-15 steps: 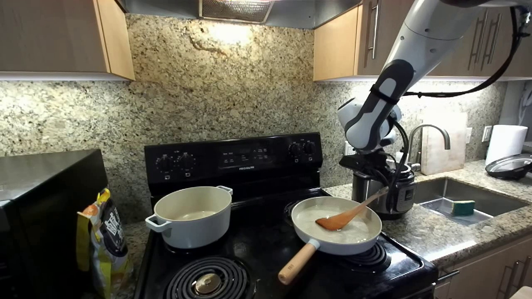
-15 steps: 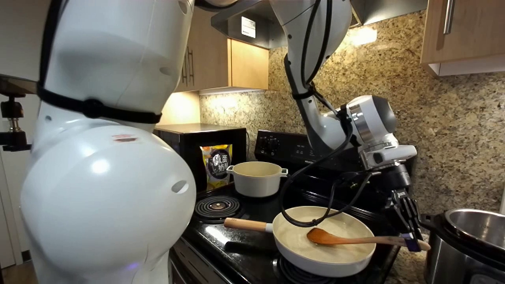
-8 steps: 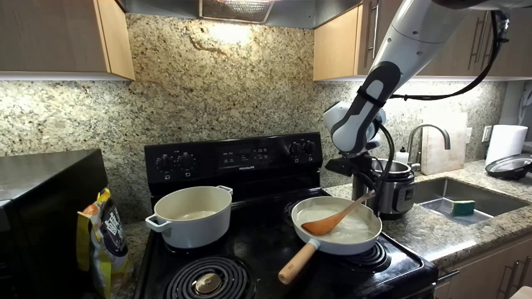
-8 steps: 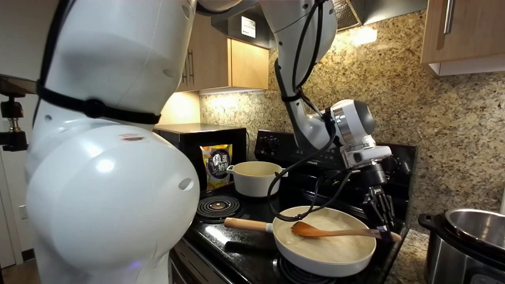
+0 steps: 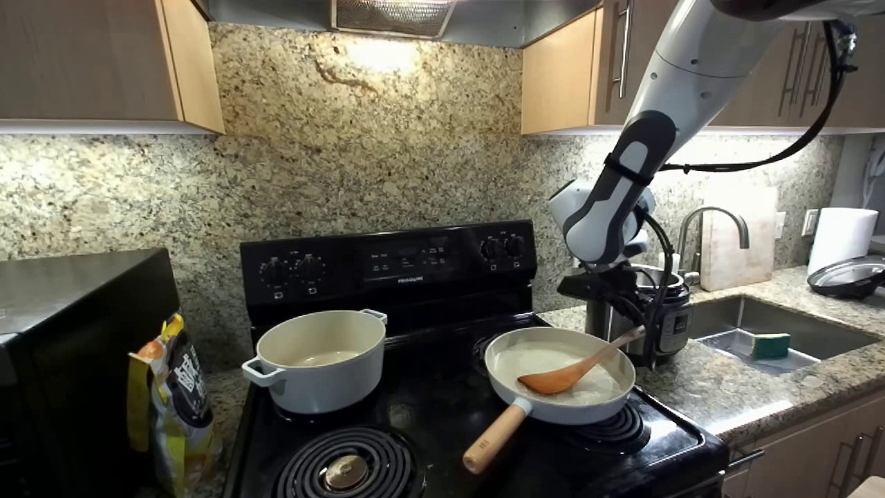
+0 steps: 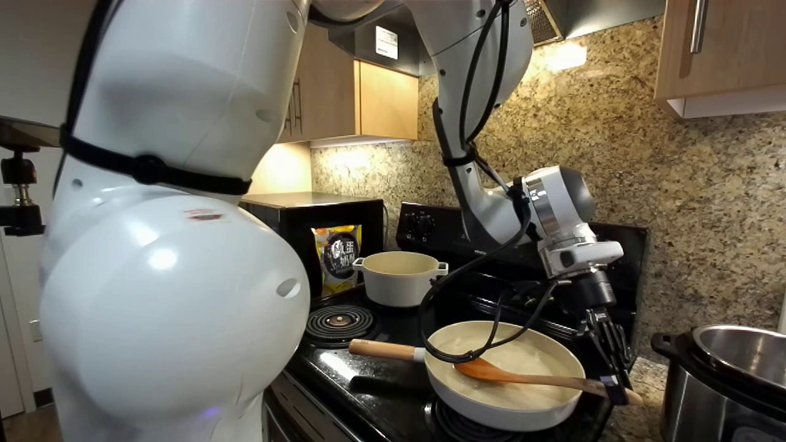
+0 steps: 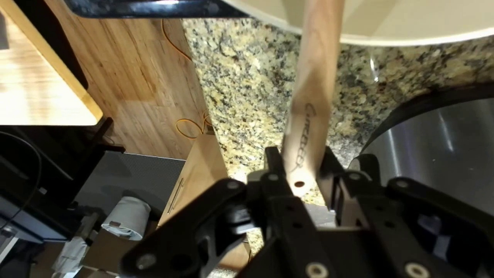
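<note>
Pinches the wooden spatula (image 6: 537, 379) near its right end with the gripper (image 7: 302, 162), likely for reach left into the frying pan (image 6: 516, 419).

In both exterior views I am holding my forearm (image 5: 657, 131) at a steep downward slant. My shoulder (image 6: 172, 307) is standing large and rounded in an exterior view, and my wrist (image 6: 565, 202) is hanging below the forearm, pointing my fingers (image 7: 285, 208) down at a slant. In the wrist view they are gripping from two sides, standing slightly apart.
</note>
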